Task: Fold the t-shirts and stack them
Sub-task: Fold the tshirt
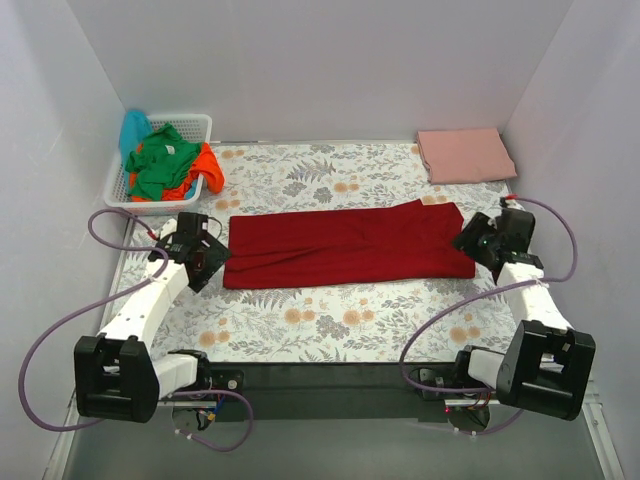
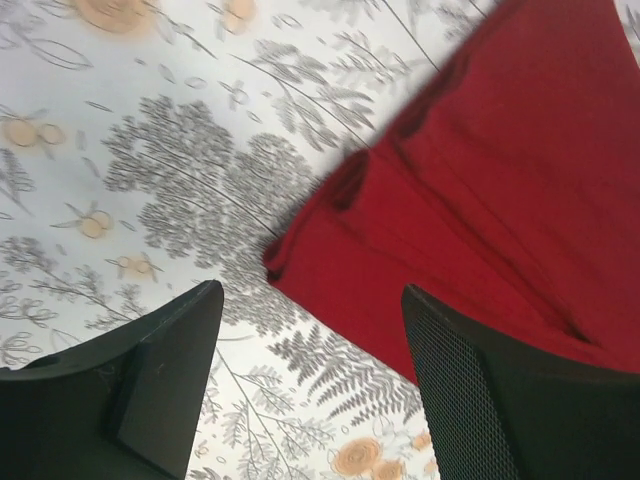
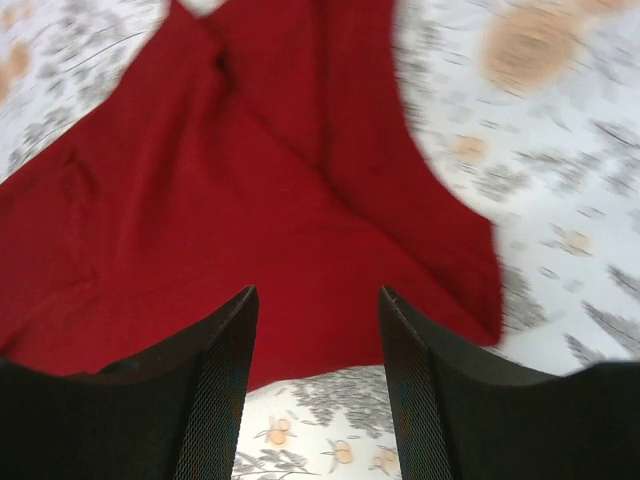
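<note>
At far left, a white lattice basket [image 1: 118, 186] is seen holding crumpled green [image 1: 160, 165], orange [image 1: 207, 168] and turquoise [image 1: 133, 128] t-shirts, none yet folded. In front of it, the left gripper [image 1: 212, 258] is found at the left end of the dark red t-shirt [image 1: 340, 245], jaws apart and nothing clamped. The cloth's edge lies below its fingers [image 2: 470, 400].

This dark red t-shirt is laid as a long band across the middle of the floral table cover [image 1: 320, 325]; creases and an uneven far edge are noted. At its right end the right gripper [image 1: 470, 242] is likewise held empty over the cloth, jaws apart. A folded salmon pink t-shirt [image 1: 465, 155] is placed at the far right corner.

Risks are judged as follows:
- A single layer may be pinched at either end, so the band would be pulled open.
- Unequal lifts would skew the next fold.
- Creases may be locked in.
- The cover may be snagged by a low approach.
</note>
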Robot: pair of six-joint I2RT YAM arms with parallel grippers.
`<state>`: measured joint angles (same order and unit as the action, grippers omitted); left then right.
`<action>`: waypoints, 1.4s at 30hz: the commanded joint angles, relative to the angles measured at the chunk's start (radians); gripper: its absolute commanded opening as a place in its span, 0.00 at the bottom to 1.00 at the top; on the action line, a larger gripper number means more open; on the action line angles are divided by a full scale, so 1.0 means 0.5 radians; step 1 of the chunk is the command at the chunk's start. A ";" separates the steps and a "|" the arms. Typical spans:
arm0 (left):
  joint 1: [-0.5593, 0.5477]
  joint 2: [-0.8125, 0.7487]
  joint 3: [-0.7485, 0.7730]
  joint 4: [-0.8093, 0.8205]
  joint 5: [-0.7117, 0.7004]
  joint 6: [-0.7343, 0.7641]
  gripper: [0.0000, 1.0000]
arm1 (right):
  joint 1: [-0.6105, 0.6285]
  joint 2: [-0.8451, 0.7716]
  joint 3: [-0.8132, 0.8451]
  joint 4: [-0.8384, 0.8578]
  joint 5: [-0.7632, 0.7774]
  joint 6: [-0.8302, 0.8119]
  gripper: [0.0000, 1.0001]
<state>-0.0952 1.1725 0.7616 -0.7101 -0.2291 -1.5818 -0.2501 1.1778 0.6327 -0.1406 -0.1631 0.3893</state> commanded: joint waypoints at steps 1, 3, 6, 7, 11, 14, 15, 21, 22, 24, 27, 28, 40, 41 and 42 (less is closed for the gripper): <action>-0.107 -0.004 0.042 -0.022 0.188 0.007 0.71 | 0.245 -0.036 0.158 0.020 0.072 -0.153 0.58; -0.205 0.081 0.044 0.042 0.210 -0.091 0.71 | 0.374 -0.012 0.189 0.030 -0.039 -0.171 0.58; -0.315 0.213 0.100 0.110 0.194 -0.211 0.71 | 0.564 0.034 0.192 0.033 -0.146 -0.229 0.58; -0.325 0.311 0.112 0.119 0.182 -0.242 0.71 | 0.604 0.053 0.189 0.036 -0.161 -0.239 0.58; -0.328 0.471 0.127 0.184 0.051 -0.398 0.71 | 0.767 0.056 0.134 0.042 -0.223 -0.285 0.58; -0.328 0.520 0.143 0.245 0.004 -0.496 0.69 | 0.798 0.044 0.069 0.057 -0.266 -0.300 0.58; -0.328 0.530 0.146 0.270 -0.023 -0.518 0.68 | 0.801 0.037 0.060 0.057 -0.275 -0.297 0.58; -0.331 0.548 0.225 0.261 -0.036 -0.582 0.66 | 0.801 -0.009 0.005 0.054 -0.275 -0.337 0.58; -0.331 0.536 0.244 0.254 -0.042 -0.585 0.66 | 0.804 -0.015 -0.001 0.051 -0.272 -0.340 0.58; -0.331 0.518 0.284 0.178 -0.057 -0.595 0.66 | 0.804 -0.012 -0.007 0.054 -0.275 -0.343 0.59; -0.331 0.478 0.327 0.117 -0.106 -0.610 0.65 | 0.804 -0.003 -0.011 0.057 -0.278 -0.340 0.59; -0.331 0.459 0.324 0.119 -0.115 -0.616 0.65 | 0.801 0.004 -0.014 0.060 -0.275 -0.346 0.59; -0.331 0.714 0.241 0.313 -0.097 -0.699 0.63 | 0.804 0.016 -0.047 0.073 -0.275 -0.358 0.58; -0.331 0.726 0.244 0.313 -0.094 -0.702 0.63 | 0.801 0.016 -0.050 0.073 -0.275 -0.358 0.59; -0.331 0.741 0.247 0.325 -0.094 -0.702 0.63 | 0.801 0.019 -0.053 0.073 -0.272 -0.358 0.59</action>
<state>-0.2592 1.5391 0.8894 -0.5766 -0.2504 -1.9114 0.1463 1.1957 0.6155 -0.1291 -0.2916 0.2279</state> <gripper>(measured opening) 0.629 0.585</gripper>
